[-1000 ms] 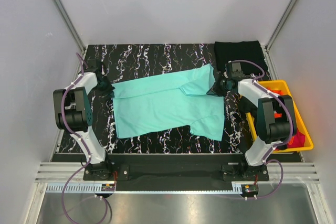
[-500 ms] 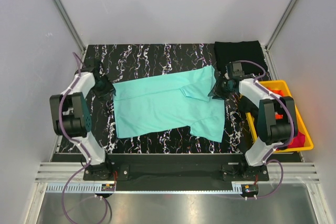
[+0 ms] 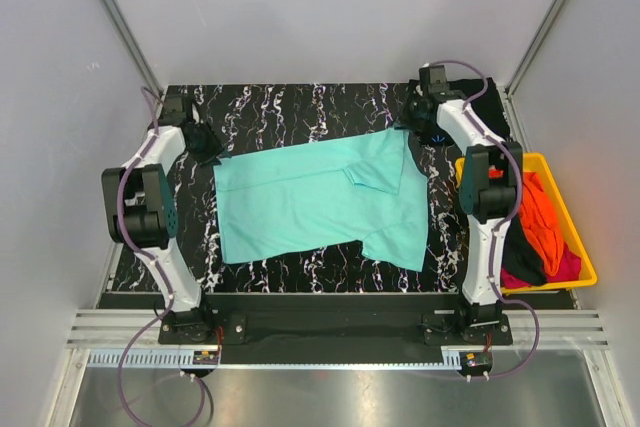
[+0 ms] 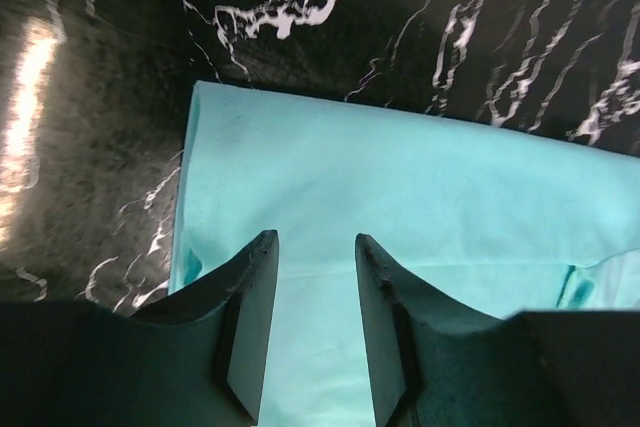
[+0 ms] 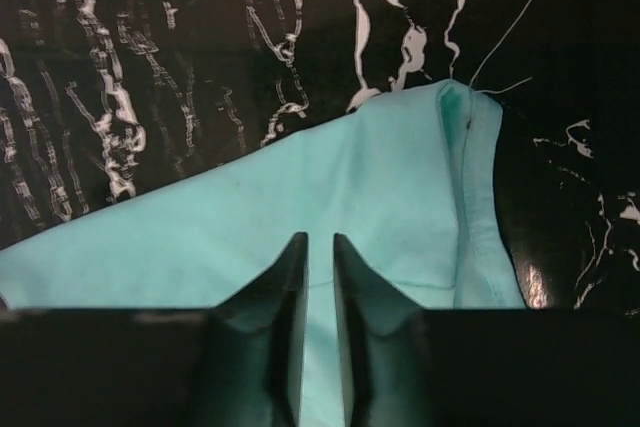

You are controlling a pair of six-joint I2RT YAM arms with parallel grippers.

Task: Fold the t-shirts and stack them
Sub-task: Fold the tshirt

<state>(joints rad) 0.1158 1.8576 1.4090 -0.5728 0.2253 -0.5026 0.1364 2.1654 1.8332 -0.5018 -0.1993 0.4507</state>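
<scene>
Both arms had swung outward to the far side since the earlier frames: the right gripper (image 3: 418,125) had left the folded sleeve for the shirt's far right corner, and the left gripper (image 3: 205,144) had drawn back to the far left corner.

The light teal t-shirt (image 3: 310,207) lay spread flat between the two grippers, one sleeve doubled over its body. In the left wrist view its corner sat just ahead and left of the fingertips, with cloth showing through the gap. Those fingers (image 4: 250,287) stood apart and held nothing. The right fingers (image 5: 285,287) were drawn almost together with only a thin slit between them. As far as that view showed, they pinched nothing, since the hem lay flat just beyond their tips.

Each gripper probably hovered at a far corner to lift that edge evenly for the next fold. The black t-shirt (image 3: 490,95) lay just behind the right fingers as the stack's base. The orange t-shirt (image 3: 545,222) waited in the yellow bin (image 3: 545,157).
</scene>
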